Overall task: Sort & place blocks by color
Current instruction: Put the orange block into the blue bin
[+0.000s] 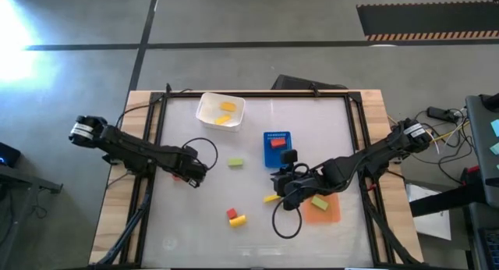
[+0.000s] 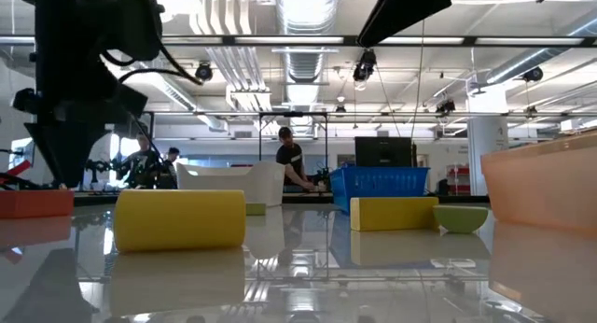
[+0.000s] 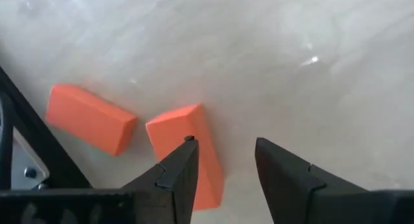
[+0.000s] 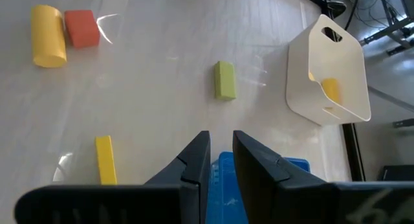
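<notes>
My left gripper (image 3: 226,175) (image 1: 192,173) is open and low over the table's left half. Two red blocks lie there: one (image 3: 184,156) behind one finger, partly showing between the two, the other (image 3: 90,118) beside it. My right gripper (image 4: 220,160) (image 1: 285,179) is open by a narrow gap and empty, near the blue tray (image 1: 269,157). A red block (image 1: 277,143) lies in that tray. A green block (image 1: 320,201) lies on the orange tray (image 1: 331,214). Yellow blocks (image 1: 224,112) sit in the white tub (image 1: 204,106). Loose on the table are a green block (image 1: 235,162) (image 4: 224,79), a yellow one (image 1: 270,198) (image 4: 105,160), and a red (image 1: 231,214) (image 4: 81,28) and yellow (image 1: 238,220) (image 4: 48,35) pair. My left gripper has one finger (image 3: 180,169) standing in front of the long side (image 3: 194,130) of the nearer red block, coming from above at a slant. I cannot tell whether it touches the block, which lies flat on the table.
Black cable loops lie by both grippers (image 1: 204,149) (image 1: 287,223). A black frame (image 1: 257,94) runs along the table's far and side edges. The low view shows the yellow block (image 2: 179,218) close up, and people stand in the room behind (image 2: 291,160).
</notes>
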Tool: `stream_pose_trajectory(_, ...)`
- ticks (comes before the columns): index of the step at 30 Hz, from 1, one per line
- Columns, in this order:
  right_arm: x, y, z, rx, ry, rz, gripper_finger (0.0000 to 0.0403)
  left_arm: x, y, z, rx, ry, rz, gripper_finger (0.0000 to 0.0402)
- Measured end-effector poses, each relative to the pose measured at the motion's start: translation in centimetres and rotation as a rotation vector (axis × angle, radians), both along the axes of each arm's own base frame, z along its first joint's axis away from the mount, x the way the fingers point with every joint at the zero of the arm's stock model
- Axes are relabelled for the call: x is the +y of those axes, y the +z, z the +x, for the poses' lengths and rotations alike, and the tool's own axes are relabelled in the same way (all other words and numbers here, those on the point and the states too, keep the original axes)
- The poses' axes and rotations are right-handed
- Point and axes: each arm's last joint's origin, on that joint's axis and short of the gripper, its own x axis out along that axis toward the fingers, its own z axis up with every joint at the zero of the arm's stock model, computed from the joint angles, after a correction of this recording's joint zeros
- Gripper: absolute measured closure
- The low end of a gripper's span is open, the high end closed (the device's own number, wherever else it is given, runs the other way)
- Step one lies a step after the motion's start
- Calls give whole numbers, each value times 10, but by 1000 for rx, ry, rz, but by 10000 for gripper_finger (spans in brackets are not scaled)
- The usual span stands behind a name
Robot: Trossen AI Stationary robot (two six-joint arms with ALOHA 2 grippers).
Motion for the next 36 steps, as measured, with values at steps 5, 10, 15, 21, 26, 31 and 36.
stream_pose_trajectory(5, 0, -2, 0, -2, 0, 1, 346, 2, 4, -5, -6, 4, 12, 261)
stream_pose_trajectory(10, 0, -4, 0, 1, -6, 5, 346, 3, 1, -15, 18, 58, 10, 227)
stream_pose_trajectory(15, 0, -5, -1, 4, -6, 3, 346, 4, -6, -18, 35, 81, 19, 181)
stream_pose_trajectory(21, 0, -5, -1, 3, -7, 3, 346, 5, -27, -22, 19, 82, 7, 165)
stream_pose_trajectory(26, 0, -5, -1, 1, -8, 5, 346, 4, -33, -20, -7, 81, -2, 195)
stream_pose_trajectory(31, 0, -7, -1, -3, -21, 18, 346, 5, -32, -20, -7, 78, 7, 283)
stream_pose_trajectory(36, -1, -14, -3, 4, -45, 34, 346, 5, -28, -17, -37, 68, 45, 282)
